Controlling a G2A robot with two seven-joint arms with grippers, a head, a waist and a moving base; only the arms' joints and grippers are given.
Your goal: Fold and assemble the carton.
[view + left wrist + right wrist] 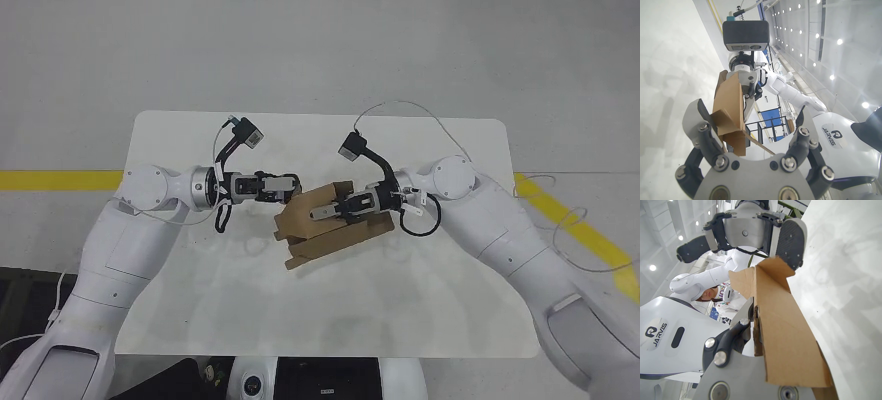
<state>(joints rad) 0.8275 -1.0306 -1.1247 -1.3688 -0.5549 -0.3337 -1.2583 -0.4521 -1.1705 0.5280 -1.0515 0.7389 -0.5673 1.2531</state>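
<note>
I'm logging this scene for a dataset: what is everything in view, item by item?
carton: one, brown, part-folded, over mid-table between the grippers
table: one, white, below the carton
floor line: two stretches, yellow, on the grey floor at either side of the table
left gripper: one, silver with black pads, open, a carton flap between its fingers
right gripper: one, same colours, shut on a carton wall
arms: two, white, one at each side of the table
</note>
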